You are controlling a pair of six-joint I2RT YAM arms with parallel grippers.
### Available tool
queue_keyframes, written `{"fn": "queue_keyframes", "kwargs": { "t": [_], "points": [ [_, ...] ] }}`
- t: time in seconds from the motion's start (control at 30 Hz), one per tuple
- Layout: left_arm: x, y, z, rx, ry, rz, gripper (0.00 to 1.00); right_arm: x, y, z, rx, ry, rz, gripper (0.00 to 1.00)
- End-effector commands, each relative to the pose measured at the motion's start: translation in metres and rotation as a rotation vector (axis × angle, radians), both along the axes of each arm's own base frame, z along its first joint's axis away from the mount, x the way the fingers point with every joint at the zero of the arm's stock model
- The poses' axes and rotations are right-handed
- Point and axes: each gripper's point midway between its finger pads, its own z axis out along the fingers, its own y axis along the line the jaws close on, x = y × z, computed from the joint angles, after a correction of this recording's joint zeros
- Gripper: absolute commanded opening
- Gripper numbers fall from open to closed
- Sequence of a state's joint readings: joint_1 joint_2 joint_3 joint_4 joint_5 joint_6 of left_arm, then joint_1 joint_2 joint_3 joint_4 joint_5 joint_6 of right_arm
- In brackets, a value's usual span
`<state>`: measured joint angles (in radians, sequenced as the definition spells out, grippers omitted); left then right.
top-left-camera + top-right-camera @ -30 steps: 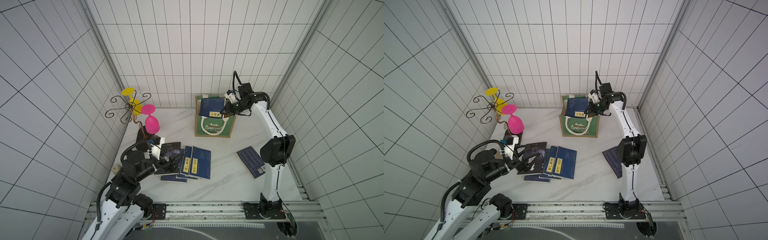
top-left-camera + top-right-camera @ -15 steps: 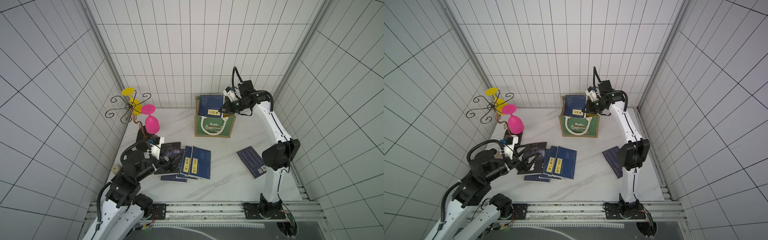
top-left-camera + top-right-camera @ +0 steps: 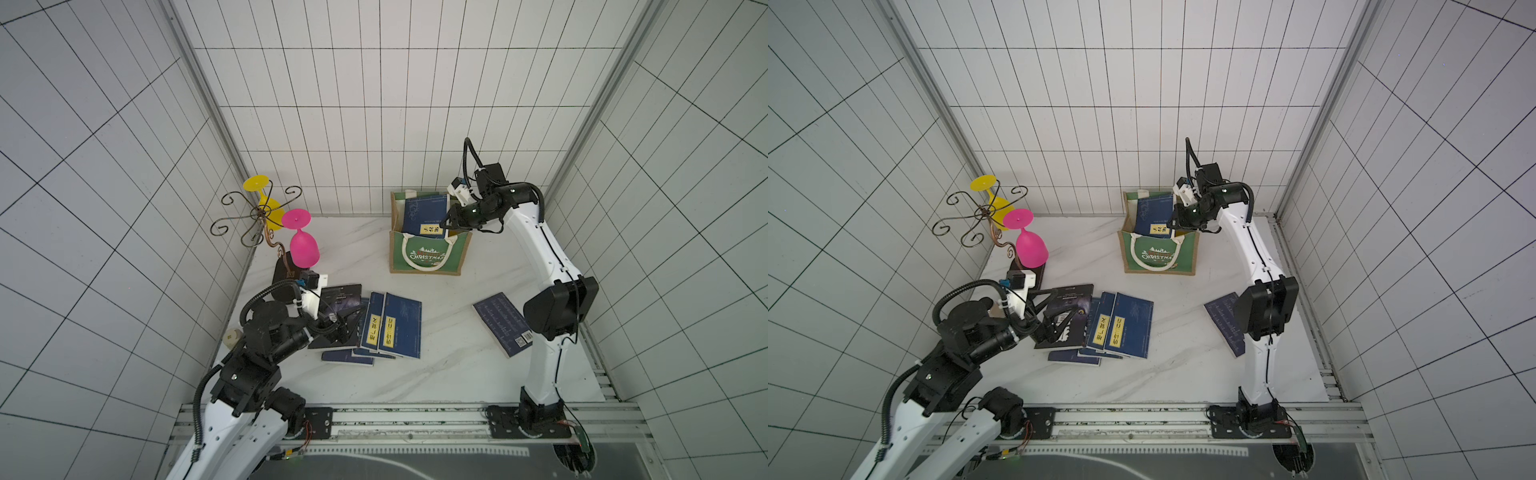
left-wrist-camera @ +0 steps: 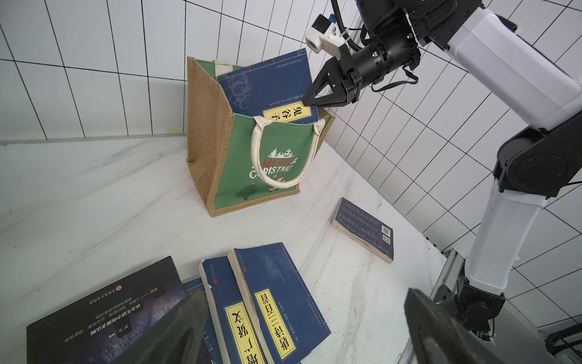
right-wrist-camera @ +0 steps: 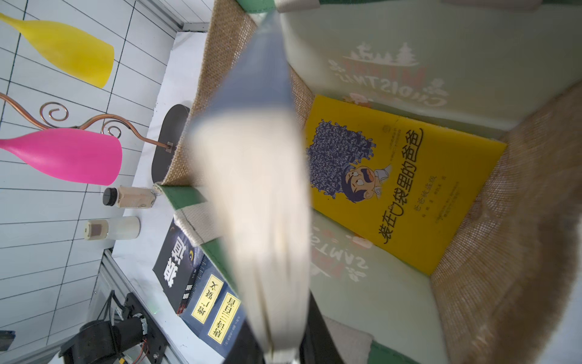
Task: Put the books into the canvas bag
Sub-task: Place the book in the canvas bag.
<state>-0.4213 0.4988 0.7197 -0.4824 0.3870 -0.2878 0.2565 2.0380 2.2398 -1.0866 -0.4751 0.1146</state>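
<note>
1. Currently we're seeing the right gripper (image 4: 307, 102) at the mouth of the canvas bag (image 4: 277, 164), which is standing upright near the bench's back edge.
2. A navy book (image 4: 267, 85) is leaning in the bag, top sticking out, its page edge between the right jaws. We can't tell whether they're clamping it.
3. A yellow book (image 5: 403, 189) is lying flat on the bag's floor.
4. The left gripper (image 4: 305, 291) is hovering with jaws wide apart, holding nothing, over the black book (image 4: 104, 315) and fanned navy books (image 4: 277, 296) toward the bench's left edge.
5. A lone navy book (image 4: 365, 230) is lying near the right edge.

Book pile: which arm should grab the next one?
Left. Its open jaws hang over the pile's black book; the right arm is far off, jaws at the navy book in the canvas bag.
</note>
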Motion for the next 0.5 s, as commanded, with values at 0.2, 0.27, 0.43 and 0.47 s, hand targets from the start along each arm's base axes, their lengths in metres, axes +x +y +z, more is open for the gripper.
{"fn": "queue_keyframes", "kwargs": {
  "t": [0.2,0.27,0.43,0.47],
  "points": [
    [0.003,0.001,0.003,-0.007,-0.015,0.006,0.97,0.025,-0.011,0.006,-0.071,-0.071,-0.051,0.58],
    [0.004,0.001,0.002,-0.006,-0.015,0.009,0.97,0.025,-0.006,0.019,-0.07,-0.117,-0.036,0.62],
    [0.006,0.001,0.0,-0.003,-0.007,0.013,0.97,0.005,0.019,0.053,-0.109,-0.26,0.019,0.75],
    [0.006,0.001,0.0,-0.002,-0.004,0.013,0.97,-0.002,0.024,0.057,-0.124,-0.285,0.024,0.77]
  ]
}}
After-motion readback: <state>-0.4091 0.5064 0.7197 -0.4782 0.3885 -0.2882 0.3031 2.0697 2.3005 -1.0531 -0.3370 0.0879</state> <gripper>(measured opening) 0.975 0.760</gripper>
